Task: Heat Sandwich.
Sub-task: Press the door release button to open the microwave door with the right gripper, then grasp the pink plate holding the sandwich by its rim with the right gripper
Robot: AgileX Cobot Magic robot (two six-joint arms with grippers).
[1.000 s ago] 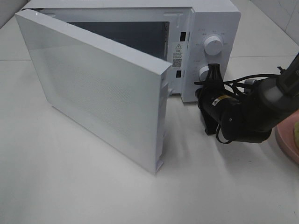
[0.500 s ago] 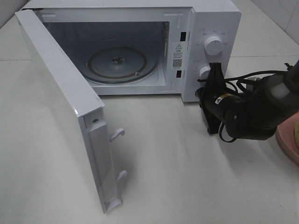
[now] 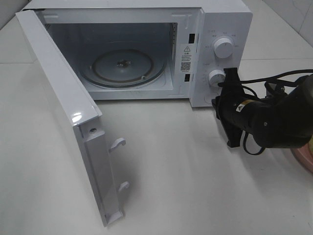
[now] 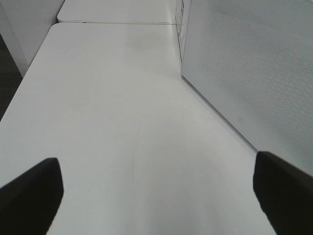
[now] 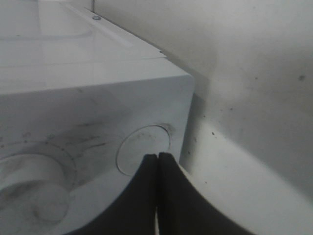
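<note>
Sandwich: can't make it out in any view. Only a sliver of the pink plate [image 3: 304, 160], smooth curved rim, shows at the right edge of the high view, mostly behind the bulky black right arm. Right tool [image 5: 158, 156] is pinched fully closed on nothing, two matte black tapered fingers [image 5: 142, 196] flat together. The tips sit just in front of a round, flush button [image 5: 144, 147] at the corner of the control panel. Can't tell if they touch it. The panel plastic there looks scuffed with grey smudges. Microwave [image 3: 222, 22] is a boxy white shell with two round ribbed knobs [image 3: 223, 48] stacked on the panel. Its door [image 3: 58, 93] stands wide open, with a glossy edge and two white hook latches [image 3: 119, 143]. Inside is a circular clear glass turntable [image 3: 122, 66]. Left tool [image 4: 156, 196] is spread wide and empty, hovering over the bench [image 3: 195, 186], beside the door's perforated mesh face [image 4: 254, 63]. The bench is matte white and flat.
</note>
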